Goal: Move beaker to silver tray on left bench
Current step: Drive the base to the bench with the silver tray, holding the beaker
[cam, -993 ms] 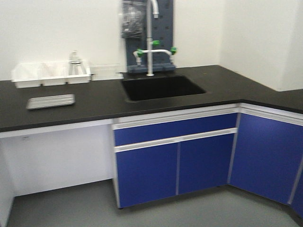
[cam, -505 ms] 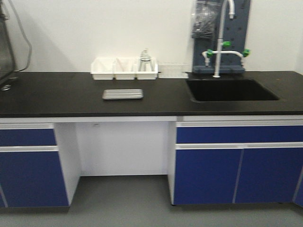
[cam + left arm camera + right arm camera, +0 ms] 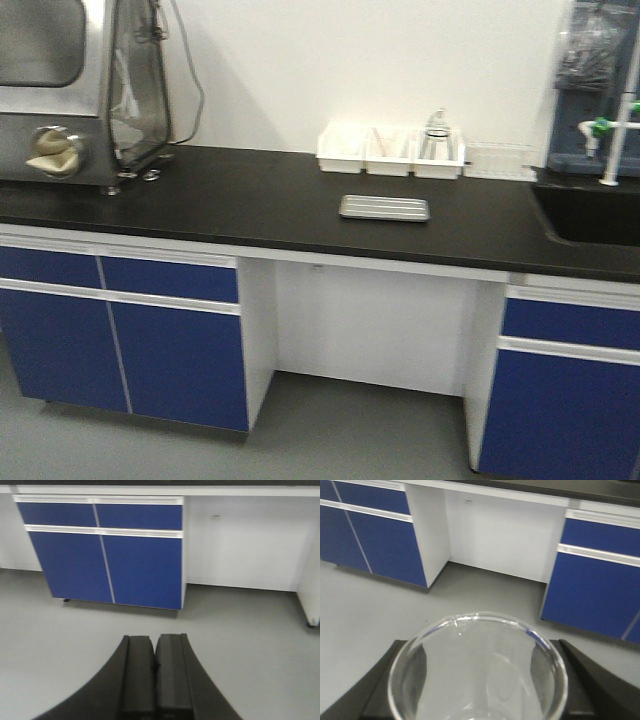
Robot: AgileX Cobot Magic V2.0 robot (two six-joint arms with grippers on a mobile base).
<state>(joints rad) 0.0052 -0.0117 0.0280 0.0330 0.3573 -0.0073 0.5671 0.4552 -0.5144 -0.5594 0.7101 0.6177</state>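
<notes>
The small clear glass beaker point(image 3: 478, 670) sits clasped between the black fingers of the right gripper point(image 3: 481, 685), round rim up, out over the grey floor point(image 3: 365, 610) and well apart from the counter. The left gripper point(image 3: 156, 680) has its fingers pressed together with nothing between them. The flat silvery metal tray point(image 3: 384, 208) lies bare on the long black-topped bench point(image 3: 230, 200) with blue cabinet fronts, just nearer than the white plastic bins point(image 3: 390, 150) by the far wall. Pickup looks done; what remains, I judge, is closing in, lifting the beaker over the tray and setting it down.
</notes>
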